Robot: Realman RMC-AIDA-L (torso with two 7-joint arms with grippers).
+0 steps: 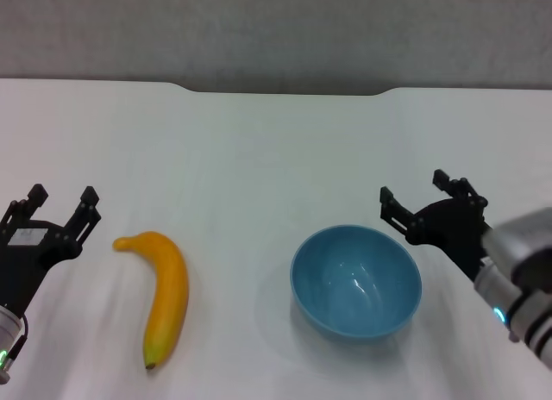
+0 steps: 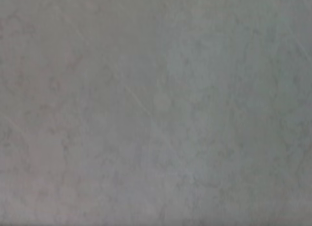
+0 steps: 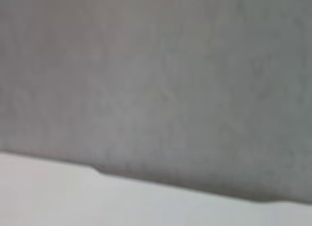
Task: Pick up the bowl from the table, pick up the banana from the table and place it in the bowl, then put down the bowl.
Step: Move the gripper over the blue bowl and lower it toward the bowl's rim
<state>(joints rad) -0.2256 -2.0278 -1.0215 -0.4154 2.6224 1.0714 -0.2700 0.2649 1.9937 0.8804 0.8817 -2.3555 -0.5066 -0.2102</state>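
A glossy light-blue bowl (image 1: 356,282) sits upright and empty on the white table (image 1: 259,150), right of centre near the front. A yellow-orange banana (image 1: 163,295) lies on the table to its left, stem toward the far left, dark tip toward the front. My left gripper (image 1: 60,204) is open and empty, just left of the banana's stem. My right gripper (image 1: 412,190) is open and empty, just right of and behind the bowl's rim. Neither wrist view shows the bowl or banana.
The table's far edge has a shallow notch (image 1: 285,91), with a grey wall (image 1: 276,29) behind it. The right wrist view shows the table edge (image 3: 146,187) and wall; the left wrist view shows only a grey surface.
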